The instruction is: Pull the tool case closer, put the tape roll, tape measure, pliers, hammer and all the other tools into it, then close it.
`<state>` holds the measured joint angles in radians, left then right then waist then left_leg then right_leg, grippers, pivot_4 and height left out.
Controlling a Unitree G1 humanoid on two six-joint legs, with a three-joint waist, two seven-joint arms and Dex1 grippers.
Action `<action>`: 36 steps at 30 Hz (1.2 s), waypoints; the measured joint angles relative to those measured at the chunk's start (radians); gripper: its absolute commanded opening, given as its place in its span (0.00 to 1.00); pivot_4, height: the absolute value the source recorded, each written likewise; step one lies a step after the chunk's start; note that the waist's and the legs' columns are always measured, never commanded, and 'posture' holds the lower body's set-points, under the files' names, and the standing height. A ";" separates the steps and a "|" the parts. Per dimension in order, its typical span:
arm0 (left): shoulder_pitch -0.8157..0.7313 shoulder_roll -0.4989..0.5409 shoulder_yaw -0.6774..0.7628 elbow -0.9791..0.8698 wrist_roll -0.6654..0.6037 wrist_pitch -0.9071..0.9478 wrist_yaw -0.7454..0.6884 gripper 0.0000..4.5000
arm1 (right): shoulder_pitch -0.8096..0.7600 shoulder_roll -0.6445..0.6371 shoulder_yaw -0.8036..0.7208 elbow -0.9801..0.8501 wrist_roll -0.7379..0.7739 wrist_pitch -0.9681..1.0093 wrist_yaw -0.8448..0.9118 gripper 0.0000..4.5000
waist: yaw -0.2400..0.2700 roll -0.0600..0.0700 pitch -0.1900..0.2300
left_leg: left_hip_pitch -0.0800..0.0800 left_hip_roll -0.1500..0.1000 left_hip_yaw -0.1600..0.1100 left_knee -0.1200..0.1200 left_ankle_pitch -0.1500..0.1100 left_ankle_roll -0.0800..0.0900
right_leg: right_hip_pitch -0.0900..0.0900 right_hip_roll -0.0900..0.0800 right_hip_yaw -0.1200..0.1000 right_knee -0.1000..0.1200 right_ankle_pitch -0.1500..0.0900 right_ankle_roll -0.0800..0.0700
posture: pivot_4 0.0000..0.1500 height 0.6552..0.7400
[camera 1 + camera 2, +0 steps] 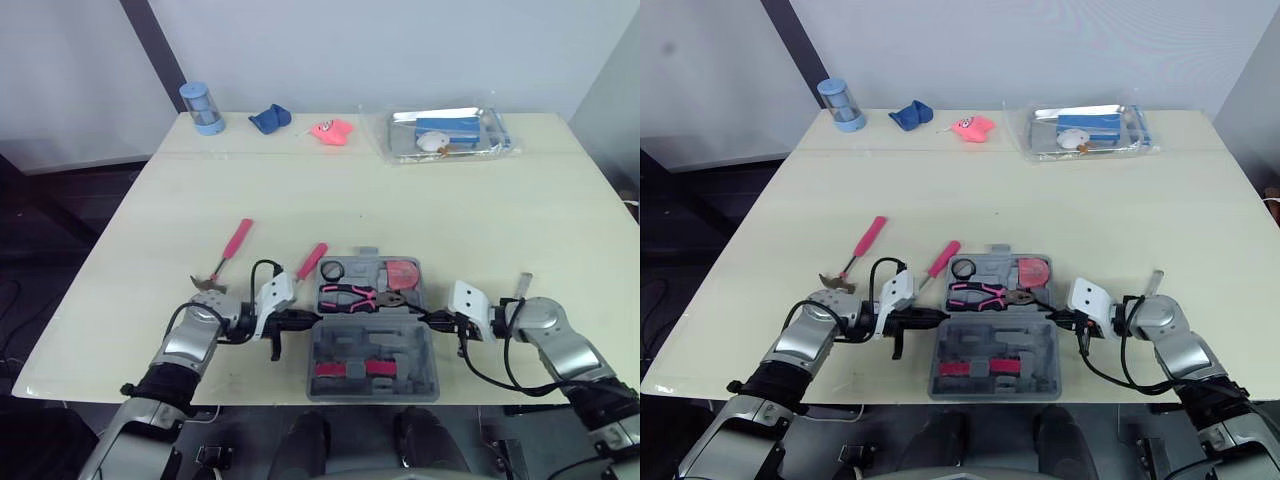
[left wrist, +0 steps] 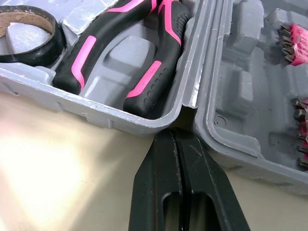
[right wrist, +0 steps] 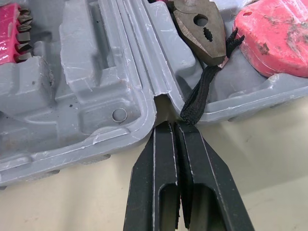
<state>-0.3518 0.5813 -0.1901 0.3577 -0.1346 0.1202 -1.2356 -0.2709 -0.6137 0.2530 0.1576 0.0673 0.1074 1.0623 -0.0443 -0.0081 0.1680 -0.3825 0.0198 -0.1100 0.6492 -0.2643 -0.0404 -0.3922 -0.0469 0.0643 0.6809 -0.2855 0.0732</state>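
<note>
1. Tool case (image 1: pixel 372 340): grey, lying open at the near edge of the table (image 1: pixel 330 200), centre, between the two grippers. Its hinge line runs left to right.
2. Tape roll (image 1: pixel 333 270): black, seated in the far half of the case, left corner.
3. Pliers (image 1: pixel 352 296): pink and black handles, lying in the far half, handles left, jaws right.
4. Tape measure (image 1: pixel 404 273): red, in the far half, right corner. Its black strap (image 3: pixel 204 91) trails over the case rim, just beside the right gripper's tips.
5. Bit holders (image 1: pixel 348 369): pink, set in the near half.
6. Hammer (image 1: pixel 226 255): pink handle, on the table well left of the case, head nearest.
7. Screwdriver (image 1: pixel 309 262): pink handle, on the table just left of the case's far half.
8. Left gripper (image 1: pixel 305 320): fingers pressed together with nothing between them, tips at the left end of the hinge notch.
9. Right gripper (image 1: pixel 428 320): fingers likewise pressed together and empty, tips at the right end of the hinge notch.
10. Far edge, left to right: blue cylinder (image 1: pixel 202 108), blue object (image 1: pixel 270 119), pink object (image 1: pixel 331 131), clear packet (image 1: pixel 447 133).
</note>
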 measured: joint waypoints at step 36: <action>-0.040 0.001 -0.005 0.031 0.035 -0.019 0.061 0.00 | -0.052 0.059 -0.004 0.071 -0.043 -0.032 -0.068 0.03 | -0.016 0.000 0.000 | 0.001 0.000 0.000 0.000 0.000 0.000 | 0.000 0.000 0.000 0.001 0.000 0.000 | 1.00 1.00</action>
<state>-0.3915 0.5822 -0.1948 0.3884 -0.0999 0.1010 -1.1749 -0.3224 -0.5548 0.2490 0.2286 0.0243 0.0749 0.9948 -0.0605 -0.0079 0.1678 -0.3816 0.0197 -0.1103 0.6493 -0.2643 -0.0405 -0.3920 -0.0468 0.0644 0.6824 -0.2854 0.0731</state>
